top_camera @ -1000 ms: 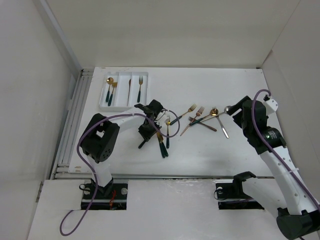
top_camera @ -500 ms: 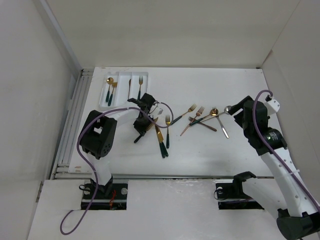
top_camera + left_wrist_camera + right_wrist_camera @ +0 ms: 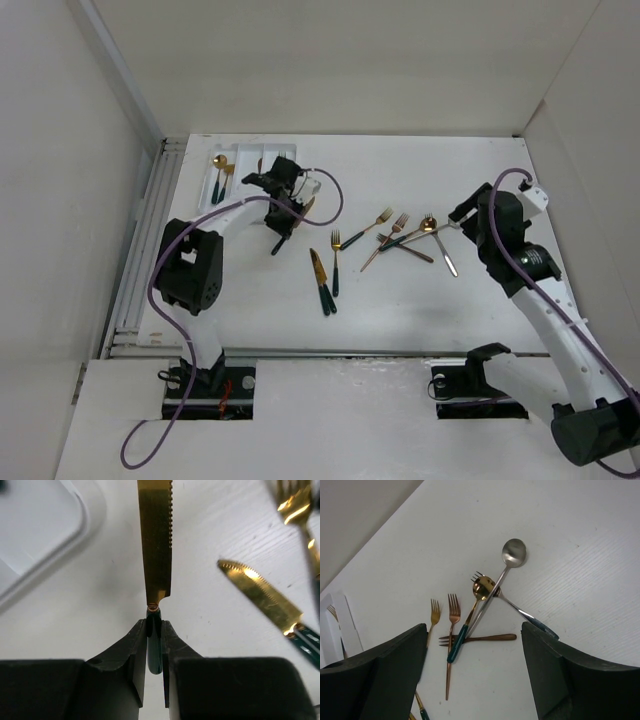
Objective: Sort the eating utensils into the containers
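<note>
My left gripper (image 3: 284,214) is shut on the dark green handle of a gold knife (image 3: 155,540), just right of the white three-compartment tray (image 3: 247,156); the tray's corner shows in the left wrist view (image 3: 45,535). The tray holds gold spoons (image 3: 219,176) in its left compartment; my arm hides part of the tray. Another gold knife (image 3: 319,275) and a gold fork (image 3: 335,262) lie mid-table. My right gripper (image 3: 480,680) is open and empty above a crossed pile: silver spoon (image 3: 514,552), gold spoon (image 3: 470,615), copper forks (image 3: 480,639).
The second gold knife (image 3: 260,595) and a fork (image 3: 295,507) lie on the table right of the held knife. A gold fork (image 3: 372,226) lies left of the pile. White walls ring the table; a rail runs along its left edge (image 3: 150,240).
My left gripper has moved up and left from mid-table to beside the tray, carrying the gold knife. My right arm has shifted slightly to the left.
</note>
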You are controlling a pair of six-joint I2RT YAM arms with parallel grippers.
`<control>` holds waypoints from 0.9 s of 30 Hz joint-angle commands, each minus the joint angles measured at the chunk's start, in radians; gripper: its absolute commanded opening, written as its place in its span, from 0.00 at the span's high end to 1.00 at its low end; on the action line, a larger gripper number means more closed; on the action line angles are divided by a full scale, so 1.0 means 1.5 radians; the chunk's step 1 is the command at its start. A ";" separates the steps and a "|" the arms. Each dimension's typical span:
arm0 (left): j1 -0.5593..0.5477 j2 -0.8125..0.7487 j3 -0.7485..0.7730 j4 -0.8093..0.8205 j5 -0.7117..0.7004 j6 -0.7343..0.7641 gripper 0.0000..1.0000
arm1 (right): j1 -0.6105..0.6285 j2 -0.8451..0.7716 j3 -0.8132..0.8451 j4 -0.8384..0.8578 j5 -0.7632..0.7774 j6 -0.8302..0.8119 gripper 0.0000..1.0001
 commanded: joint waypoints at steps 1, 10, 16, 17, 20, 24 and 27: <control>0.036 -0.033 0.084 -0.010 0.054 -0.020 1.00 | 0.004 0.020 0.028 0.066 0.015 -0.023 0.19; 0.172 0.077 0.356 -0.039 0.083 -0.091 1.00 | 0.004 0.191 0.148 0.121 -0.022 -0.087 0.19; 0.211 0.136 0.453 -0.011 0.049 -0.098 1.00 | 0.004 0.309 0.260 0.127 -0.043 -0.094 0.19; 0.211 0.137 0.453 -0.011 0.039 -0.088 1.00 | 0.004 0.321 0.269 0.127 -0.052 -0.094 0.19; 0.218 0.162 0.453 -0.002 0.025 -0.082 1.00 | -0.002 0.372 0.308 0.127 -0.076 -0.094 0.19; 0.231 0.209 0.453 0.014 0.070 -0.103 1.00 | -0.002 0.439 0.369 0.091 -0.092 -0.094 0.21; 0.231 0.250 0.460 0.035 0.088 -0.119 1.00 | -0.002 0.476 0.417 0.059 -0.105 -0.094 0.21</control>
